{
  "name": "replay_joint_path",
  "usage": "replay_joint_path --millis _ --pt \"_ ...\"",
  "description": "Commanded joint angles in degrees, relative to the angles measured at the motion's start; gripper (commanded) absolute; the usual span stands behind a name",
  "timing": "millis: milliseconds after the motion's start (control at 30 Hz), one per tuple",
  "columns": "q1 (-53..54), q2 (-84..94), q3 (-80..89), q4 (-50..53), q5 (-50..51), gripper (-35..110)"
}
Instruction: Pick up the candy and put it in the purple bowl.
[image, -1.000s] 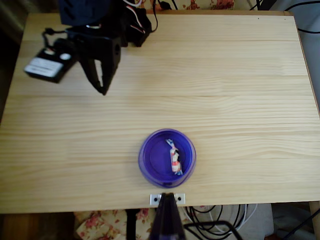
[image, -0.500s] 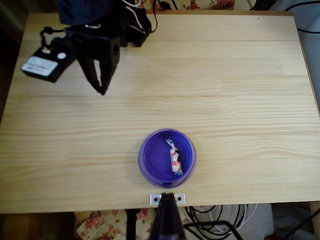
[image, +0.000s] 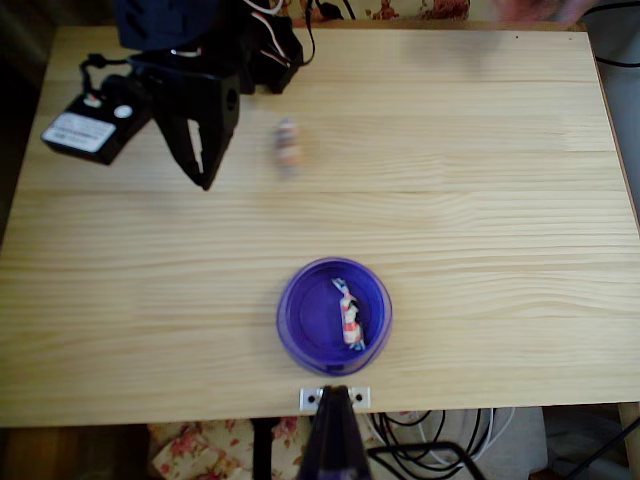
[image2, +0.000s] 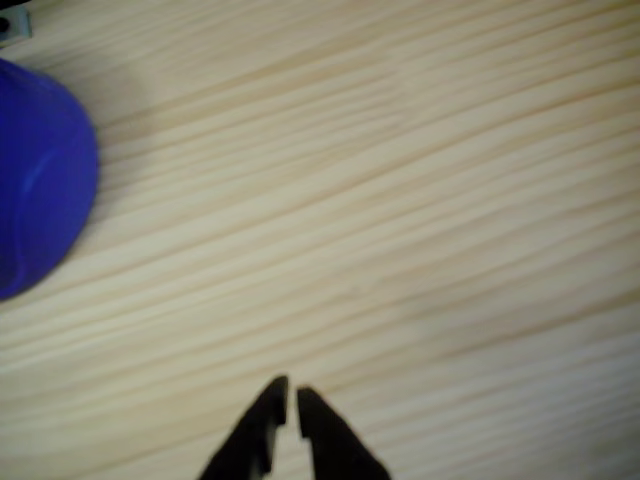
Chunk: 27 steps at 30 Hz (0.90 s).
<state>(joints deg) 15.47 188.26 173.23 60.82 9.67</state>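
The purple bowl (image: 283, 318) sits near the table's front edge, and its side shows at the left of the wrist view (image2: 40, 180). In it lies the candy (image: 347, 313), white with red and dark marks and bluish twisted ends. A second, paler candy (image: 287, 147) with orange-red marks is motion-blurred on the wood at the back, just right of my gripper. My black gripper (image: 207, 180) hangs over the back left of the table, far from the bowl. Its fingers are shut with nothing between them, as the wrist view (image2: 290, 392) confirms.
A black box with a white label (image: 85, 125) at the back left is part of my arm. A small metal bracket (image: 334, 398) is fixed to the front edge below the bowl. A blurred hand (image: 530, 8) shows at the top right edge.
A pale candy has appeared, blurred, on the table right of my gripper, and a hand's blur shows at the top right. My arm has not moved.
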Motion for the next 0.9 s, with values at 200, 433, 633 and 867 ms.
replay_joint_path --millis 200,433,633,867 --pt "1.05 0.79 -0.79 0.88 1.32 -1" --pt "1.05 0.79 -0.79 0.88 1.32 -1" --pt "1.14 0.79 -0.79 0.88 1.32 -1" --pt "9.23 0.97 -0.44 2.02 10.72 -1"
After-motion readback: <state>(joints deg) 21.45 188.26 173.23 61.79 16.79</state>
